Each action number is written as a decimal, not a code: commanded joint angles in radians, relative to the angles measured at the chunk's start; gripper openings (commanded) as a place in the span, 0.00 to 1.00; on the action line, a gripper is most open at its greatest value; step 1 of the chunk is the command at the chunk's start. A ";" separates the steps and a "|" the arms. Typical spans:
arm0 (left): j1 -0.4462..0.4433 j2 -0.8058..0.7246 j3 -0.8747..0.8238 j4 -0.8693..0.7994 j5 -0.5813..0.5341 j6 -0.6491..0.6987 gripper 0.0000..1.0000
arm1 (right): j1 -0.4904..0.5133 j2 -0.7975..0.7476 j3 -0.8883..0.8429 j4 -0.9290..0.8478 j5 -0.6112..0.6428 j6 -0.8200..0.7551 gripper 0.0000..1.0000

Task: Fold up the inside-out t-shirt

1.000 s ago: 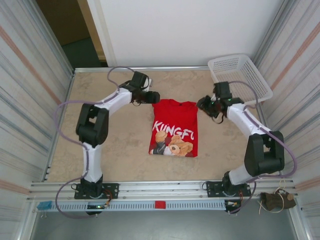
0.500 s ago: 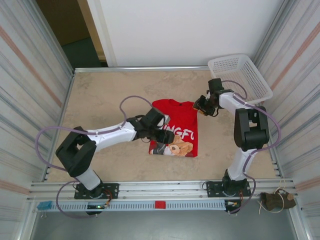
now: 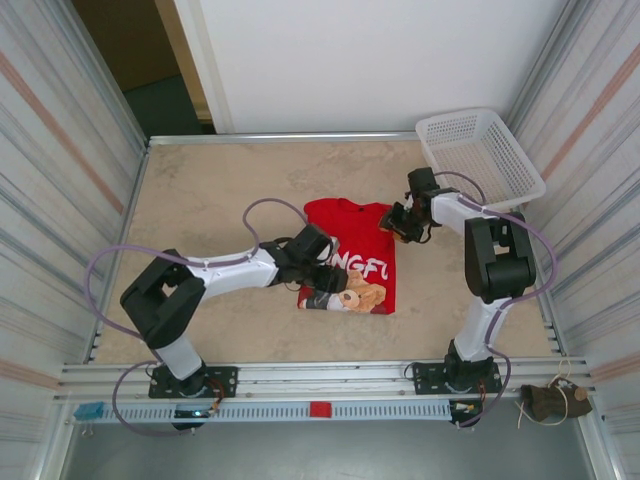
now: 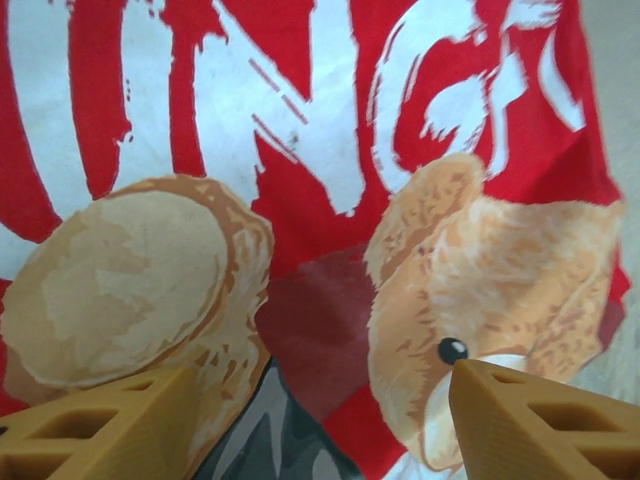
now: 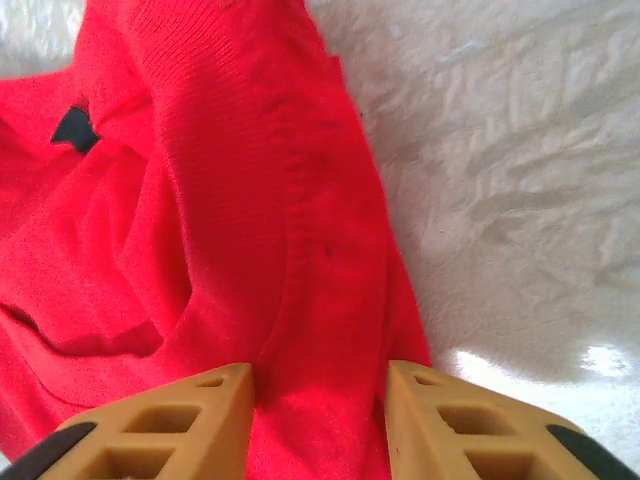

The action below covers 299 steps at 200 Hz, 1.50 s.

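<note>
t-shirt (image 3: 350, 225) flat overhead, edge between right jaws

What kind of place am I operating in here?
Probably a purpose-built robot test cell, not a home: a beige tabletop fenced by corrugated panel walls, with an aluminium mounting rail along the near edge.

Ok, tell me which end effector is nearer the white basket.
Right. The right end effector is at the t-shirt's far right corner, just short of the basket; the left end effector hangs over the bear print, much farther off.
</note>
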 commanded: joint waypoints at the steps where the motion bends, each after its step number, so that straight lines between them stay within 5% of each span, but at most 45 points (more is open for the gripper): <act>1: -0.008 0.031 -0.031 0.018 -0.002 -0.006 0.67 | -0.001 0.011 0.019 0.013 -0.025 0.008 0.13; 9: -0.010 0.039 -0.039 0.019 -0.001 -0.003 0.67 | -0.005 0.010 0.026 0.010 -0.029 0.003 0.00; 97: -0.042 0.115 -0.075 0.026 0.008 -0.008 0.63 | -0.076 0.037 0.183 -0.061 0.006 -0.047 0.00; 131: -0.051 0.117 -0.066 0.022 0.006 -0.013 0.63 | -0.096 0.035 0.123 -0.072 0.074 -0.020 0.00; 151: -0.050 0.068 -0.040 0.000 0.013 -0.025 0.64 | -0.117 -0.047 0.042 -0.060 0.115 0.001 0.44; 169: -0.036 -0.026 0.007 -0.036 0.008 -0.053 0.67 | -0.113 -0.165 -0.024 -0.062 0.115 -0.002 0.47; 212: 0.059 -0.228 0.012 -0.024 0.010 -0.127 0.73 | 0.032 -0.442 -0.235 -0.073 0.082 0.046 0.35; 248: 0.037 -0.188 -0.072 0.112 0.137 -0.148 0.71 | 0.221 -0.518 -0.393 0.015 0.076 0.176 0.25; 299: -0.019 -0.092 -0.266 0.301 0.135 -0.233 0.70 | 0.338 -0.514 -0.572 0.126 0.103 0.258 0.23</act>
